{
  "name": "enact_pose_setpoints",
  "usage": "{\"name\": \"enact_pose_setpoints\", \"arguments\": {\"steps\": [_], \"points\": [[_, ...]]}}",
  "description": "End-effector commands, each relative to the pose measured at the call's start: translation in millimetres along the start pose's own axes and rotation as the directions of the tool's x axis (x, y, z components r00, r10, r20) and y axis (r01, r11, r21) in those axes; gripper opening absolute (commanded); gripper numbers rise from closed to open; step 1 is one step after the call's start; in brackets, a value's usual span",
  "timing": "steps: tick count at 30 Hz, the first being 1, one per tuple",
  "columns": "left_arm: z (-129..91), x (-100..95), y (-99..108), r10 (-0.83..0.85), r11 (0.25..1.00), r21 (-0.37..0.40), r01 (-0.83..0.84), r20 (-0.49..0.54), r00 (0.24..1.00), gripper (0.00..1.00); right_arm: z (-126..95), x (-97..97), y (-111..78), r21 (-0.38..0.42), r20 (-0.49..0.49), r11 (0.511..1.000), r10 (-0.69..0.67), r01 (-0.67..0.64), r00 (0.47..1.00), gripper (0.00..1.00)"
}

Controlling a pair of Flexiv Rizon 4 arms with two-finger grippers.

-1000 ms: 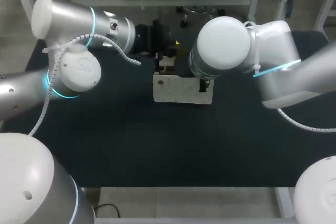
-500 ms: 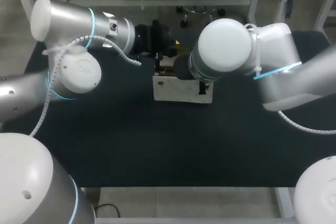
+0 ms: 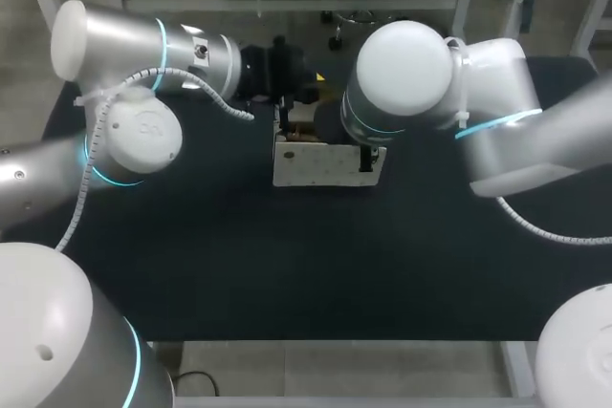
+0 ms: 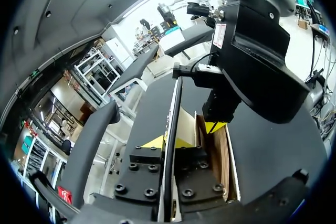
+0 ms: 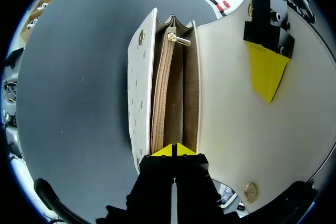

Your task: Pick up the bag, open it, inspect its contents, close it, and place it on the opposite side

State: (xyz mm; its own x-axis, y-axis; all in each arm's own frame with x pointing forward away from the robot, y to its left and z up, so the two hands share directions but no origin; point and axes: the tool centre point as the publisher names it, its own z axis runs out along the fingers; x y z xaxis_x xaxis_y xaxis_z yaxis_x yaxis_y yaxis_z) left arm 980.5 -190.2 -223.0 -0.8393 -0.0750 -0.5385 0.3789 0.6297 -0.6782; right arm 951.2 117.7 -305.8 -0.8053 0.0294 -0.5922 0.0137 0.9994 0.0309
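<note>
The black bench (image 3: 191, 265) carries everything. The left arm (image 3: 143, 131) comes in from the left and the right arm (image 3: 497, 131) from the right, and they meet over the far middle of the bench.

The white bag (image 3: 320, 164) stands there between the two wrists, its broad dotted side facing the near edge. It is open: the flap (image 5: 236, 103) is swung back and away from the mouth.

Inside, a tan zip pocket (image 5: 163, 93) runs the length of the bag between the front wall and the brown inner wall.

The left claw (image 4: 167, 142) is clamped on the flap, whose thin edge runs up between its two yellow tips. In the right wrist view one of its yellow fingertips (image 5: 265, 72) lies flat against the flap's pale inner face.

The right claw (image 5: 174, 150) sits at the near end of the bag's mouth, tips pressed almost together on the end wall.

A gold zip pull (image 5: 178, 38) sticks out at the far end of the pocket. A round gold stud (image 5: 251, 191) sits near the flap's corner.
</note>
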Motion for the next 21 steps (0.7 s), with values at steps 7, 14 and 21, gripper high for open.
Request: {"name": "enact_pose_setpoints", "arguments": {"steps": [7,14,21], "points": [[3,5.9,-4,-0.002,1.0,0.02,0.002,-0.01,1.0,0.0,2,-3.9,10.3,-0.025,0.001,1.0,0.013,-0.013,1.0,0.0],[1,6.6,-3,-0.002,1.0,0.021,0.003,-0.016,1.0,0.0,5,-6.5,13.1,-0.032,0.001,0.999,0.018,-0.018,1.0,0.0],[0,6.4,-2,-0.018,0.999,0.043,0.02,-0.026,0.999,0.0,15,-0.2,12.0,-0.032,-0.034,0.999,0.023,-0.024,0.999,0.0]]}}
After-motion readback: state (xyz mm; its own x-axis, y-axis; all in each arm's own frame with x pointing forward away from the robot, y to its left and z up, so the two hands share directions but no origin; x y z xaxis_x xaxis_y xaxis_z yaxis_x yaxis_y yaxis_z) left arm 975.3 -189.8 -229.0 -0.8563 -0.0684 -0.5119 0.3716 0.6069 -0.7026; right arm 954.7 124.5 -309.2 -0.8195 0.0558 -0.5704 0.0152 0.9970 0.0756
